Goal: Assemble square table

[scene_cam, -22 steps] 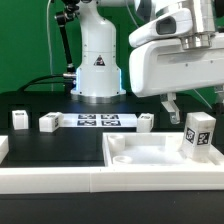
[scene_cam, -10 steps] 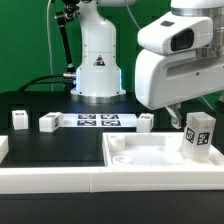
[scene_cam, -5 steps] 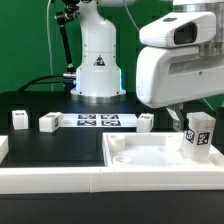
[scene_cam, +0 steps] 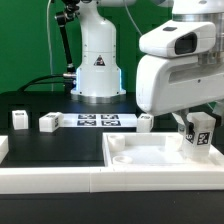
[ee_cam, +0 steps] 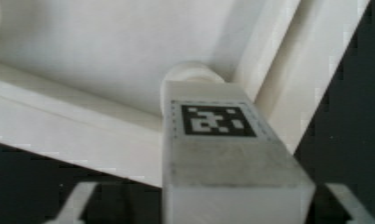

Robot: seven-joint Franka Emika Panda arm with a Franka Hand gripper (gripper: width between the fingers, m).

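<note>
I've brought the gripper (scene_cam: pixel 198 127) down over the leg (scene_cam: pixel 203 139) at frame right; jaws straddle it, I can't tell whether they pinch; lift looks next.

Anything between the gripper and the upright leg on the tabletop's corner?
Nothing visible. The gripper straddles the leg post, one finger on each side in the wrist view; no other part sits between them. Whether the fingers touch it, I cannot tell.

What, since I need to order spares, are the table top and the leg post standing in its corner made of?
Table top: probably moulded plastic, smooth matte white, rounded raised rim. Leg post: likely plastic too, white, faintly grainy face; tag looks printed.
</note>
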